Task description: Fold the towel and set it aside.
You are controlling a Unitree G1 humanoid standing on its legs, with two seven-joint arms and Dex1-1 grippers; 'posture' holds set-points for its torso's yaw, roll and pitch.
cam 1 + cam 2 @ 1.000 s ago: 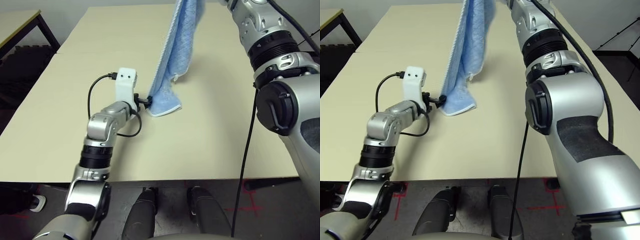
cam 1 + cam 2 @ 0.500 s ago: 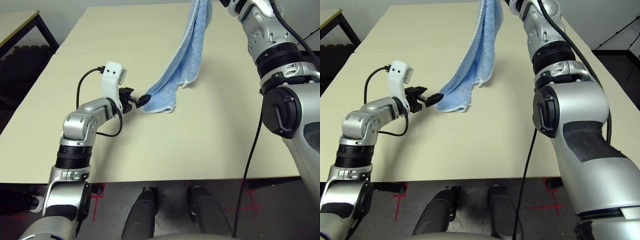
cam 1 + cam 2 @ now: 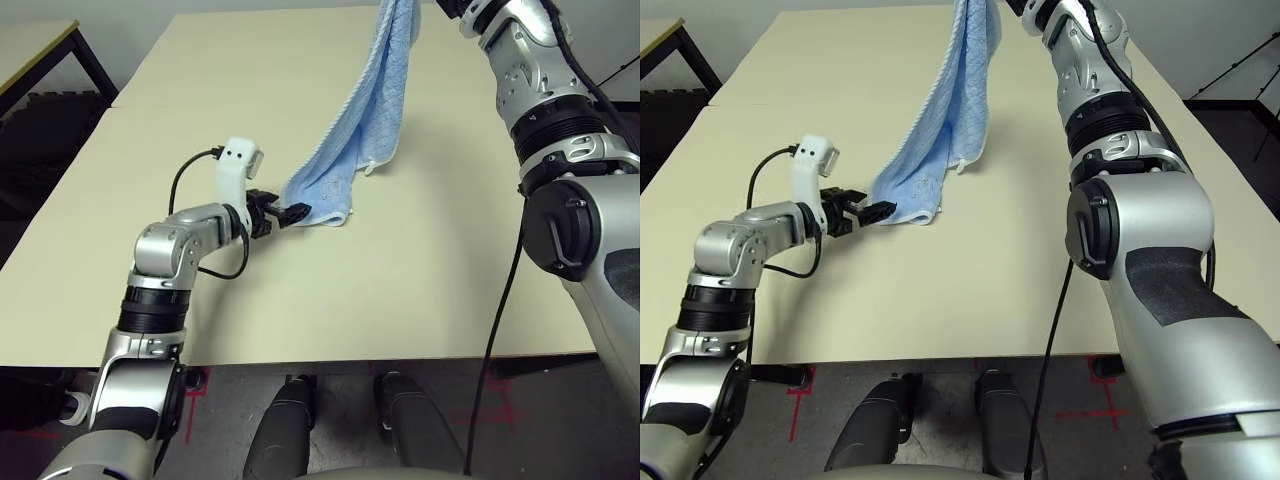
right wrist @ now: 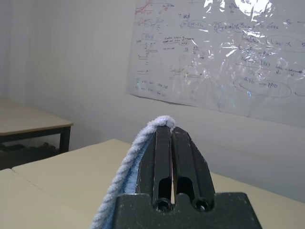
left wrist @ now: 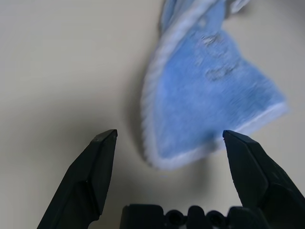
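Table (image 3: 420, 280): beige top; carries the low end of the towel.
Towel (image 3: 372, 110): light blue, white edging. My right arm holds its top edge high over the far side; the cloth hangs down and toward my left, and its bottom corner rests on the table.
Long axis: runs from the raised top edge, down and leftward, to the resting corner.
Right gripper (image 4: 170, 130): fingers pressed together, pinching the towel's top hem; the white edging loops over the fingertips.
Left gripper (image 3: 290, 213): fingers spread wide, holding nothing, low over the table, pointing at the resting corner.
Key relation: the free corner lies straight ahead of my left gripper, just beyond the fingertips and between their lines. My left arm is the nearer one to it.
Judgement: the next move calls for a short advance, then closing on that corner.
Left wrist view: shows the corner (image 5: 209, 105) centred ahead of the open fingers, with the dark mark on the cloth.
Head views: show the full hang and slope.
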